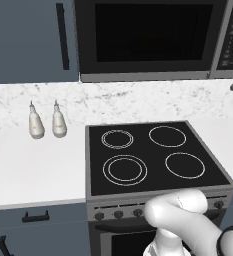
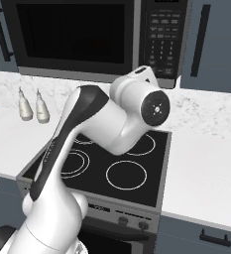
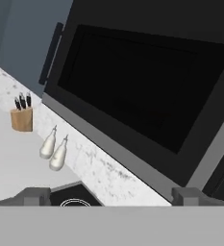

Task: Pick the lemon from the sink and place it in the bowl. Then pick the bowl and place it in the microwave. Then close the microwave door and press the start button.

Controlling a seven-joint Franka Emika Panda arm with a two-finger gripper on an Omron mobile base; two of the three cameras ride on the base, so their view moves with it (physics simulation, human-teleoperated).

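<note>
Microwave [image 1: 153, 40], wide steel-grey with dark glass front, mounted above black glass four-ring cooktop [image 1: 153, 155]; microwave door [image 2: 72, 34], black glass panel in grey frame, closed flush. Black keypad strip [image 2: 161, 39] at microwave's right side. White arm elbow with dark joint [image 2: 154, 109] raised over the cooktop in right base view, close below the keypad. Hand view looks tilted along the door glass [image 3: 137, 96]; two dark finger tips [image 3: 34, 196] sit far apart at the bottom corners, so gripper [image 3: 111, 198] is spread wide, nothing between. Two pale pear-shaped shakers [image 1: 47, 121] stand side by side on white counter [image 1: 33, 170], against marbled backsplash, left of the cooktop. Wooden knife block with dark handles [image 3: 22, 115] farther along the counter in hand view. Dark blue cabinets [image 1: 28, 40] flank the microwave.
</note>
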